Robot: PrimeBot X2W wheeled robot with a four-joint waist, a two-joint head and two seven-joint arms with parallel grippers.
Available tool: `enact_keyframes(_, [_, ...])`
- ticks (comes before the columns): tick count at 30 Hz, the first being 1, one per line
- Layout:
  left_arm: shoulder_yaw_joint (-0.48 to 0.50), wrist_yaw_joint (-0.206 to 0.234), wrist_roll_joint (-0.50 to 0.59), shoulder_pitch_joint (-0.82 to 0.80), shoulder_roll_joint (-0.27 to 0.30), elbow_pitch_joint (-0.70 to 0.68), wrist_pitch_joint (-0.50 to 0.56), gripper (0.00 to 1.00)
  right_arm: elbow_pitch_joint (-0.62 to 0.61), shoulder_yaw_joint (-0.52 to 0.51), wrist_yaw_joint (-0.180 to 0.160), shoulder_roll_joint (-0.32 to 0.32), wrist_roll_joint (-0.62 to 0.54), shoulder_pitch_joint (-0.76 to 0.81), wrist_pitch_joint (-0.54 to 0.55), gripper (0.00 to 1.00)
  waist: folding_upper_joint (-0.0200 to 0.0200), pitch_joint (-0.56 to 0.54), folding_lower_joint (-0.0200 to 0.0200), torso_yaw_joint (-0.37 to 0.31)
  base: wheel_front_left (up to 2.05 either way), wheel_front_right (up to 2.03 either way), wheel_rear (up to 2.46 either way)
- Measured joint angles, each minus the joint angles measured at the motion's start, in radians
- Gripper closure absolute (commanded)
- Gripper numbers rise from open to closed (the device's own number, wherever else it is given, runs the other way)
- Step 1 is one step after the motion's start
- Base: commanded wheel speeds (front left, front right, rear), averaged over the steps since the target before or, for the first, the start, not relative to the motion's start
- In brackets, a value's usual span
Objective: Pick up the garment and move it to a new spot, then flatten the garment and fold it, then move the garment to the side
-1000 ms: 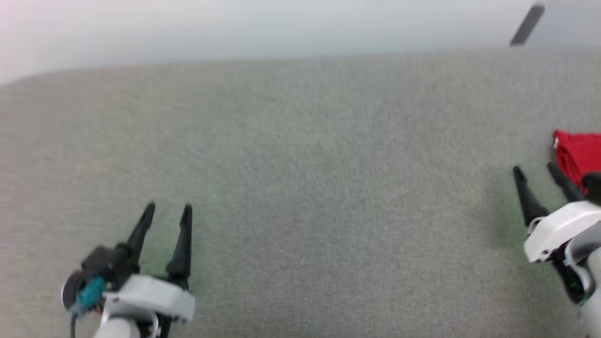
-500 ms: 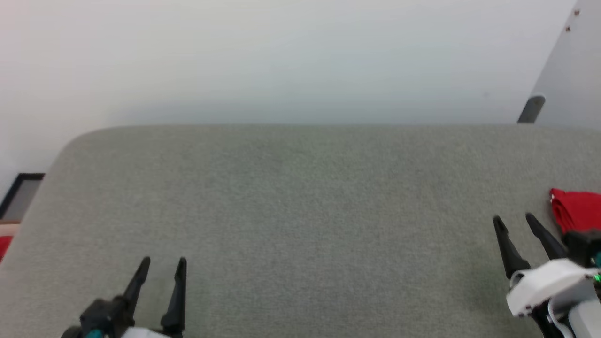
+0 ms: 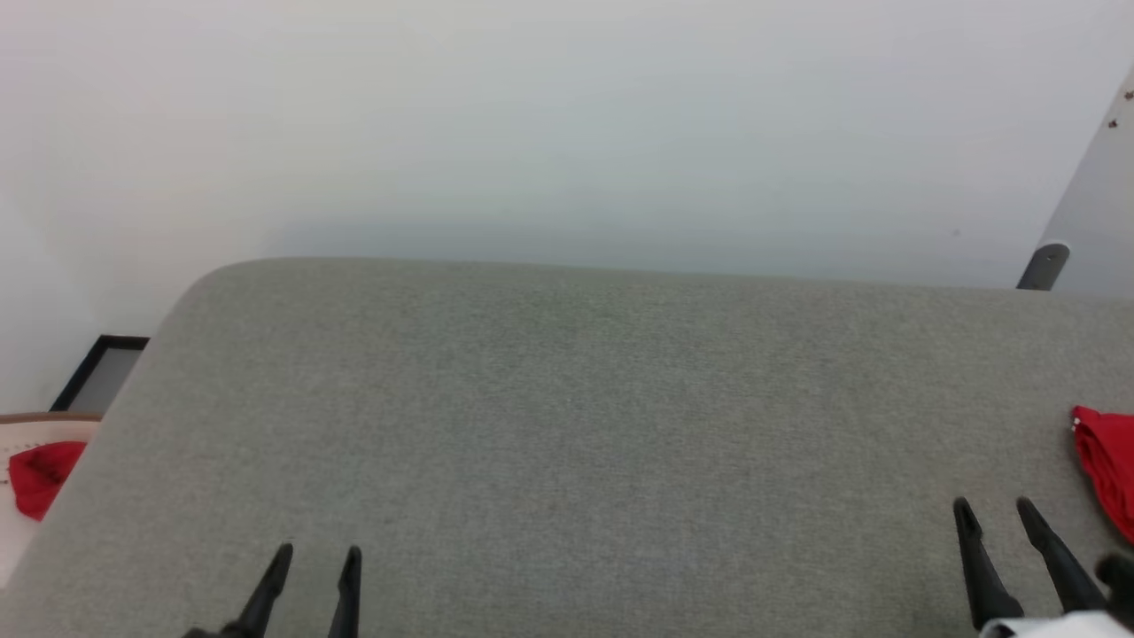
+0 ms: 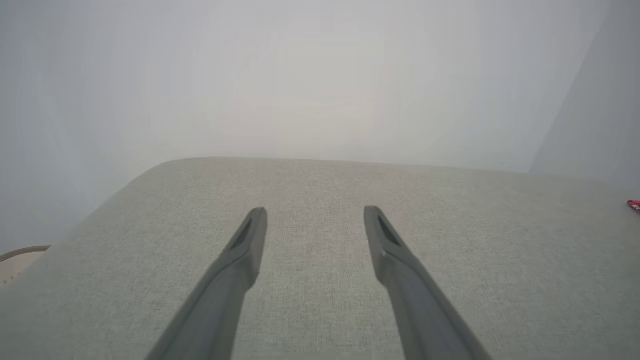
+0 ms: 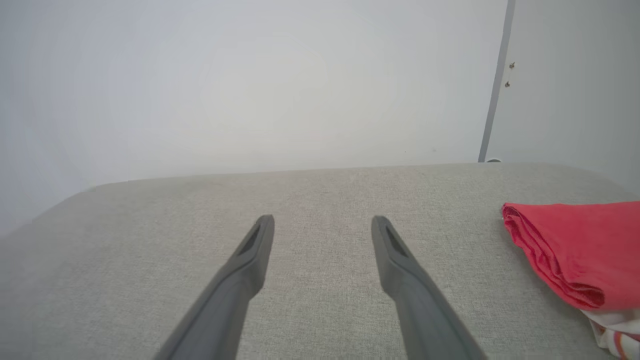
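Observation:
The garment (image 5: 575, 245), a bright red jersey folded into a thick bundle with a white striped part showing underneath, lies on the grey padded surface (image 3: 567, 416) at its right side. In the head view its red edge (image 3: 1107, 461) sits at the right border, and a red sliver (image 4: 634, 204) shows far right in the left wrist view. My right gripper (image 3: 997, 509) stands open and empty, just left of the garment and apart from it; the same gripper (image 5: 322, 220) shows empty in its wrist view. My left gripper (image 3: 317, 554) is open and empty at the lower left, over bare fabric (image 4: 312, 210).
A pale wall rises behind the surface's far edge. A grey door edge with a dark stopper (image 3: 1044, 266) stands at the back right. Off the left side sit a dark-framed panel (image 3: 99, 372) and a red item on something pale (image 3: 44, 474).
The head camera has tilted up, so wall and far edge now show and both grippers sit lower in the picture. Both grippers stay open; the garment lies where it was.

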Motion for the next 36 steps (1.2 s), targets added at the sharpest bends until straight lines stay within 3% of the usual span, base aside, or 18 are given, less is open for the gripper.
enact_keyframes(8, [0.012, 0.000, -0.009, 0.055, 0.011, -0.033, 0.000, 0.00, -0.188, -0.109, 0.000, 0.064, -0.067, 0.154, 0.059, 0.00, 0.0000, 0.000, 0.0000, 0.012, 0.00, 0.00, 0.00])
enact_keyframes(14, [0.011, 0.000, -0.009, 0.067, 0.004, -0.040, 0.000, 0.00, -0.274, -0.136, 0.000, 0.094, -0.087, 0.201, 0.104, 0.00, 0.0000, 0.000, 0.0000, 0.010, 0.00, 0.00, 0.00])
enact_keyframes(35, [0.016, 0.000, 0.004, 0.066, -0.006, -0.055, 0.000, 0.00, -0.332, -0.137, 0.000, 0.123, -0.105, 0.219, 0.133, 0.00, 0.0000, 0.004, 0.0000, 0.008, 0.00, 0.00, 0.00])
enact_keyframes(36, [0.018, 0.001, 0.004, 0.066, -0.008, -0.056, 0.000, 1.00, -0.332, -0.137, 0.000, 0.124, -0.107, 0.220, 0.133, 1.00, 0.0000, 0.005, 0.0000, 0.008, 0.00, 0.00, 0.00])
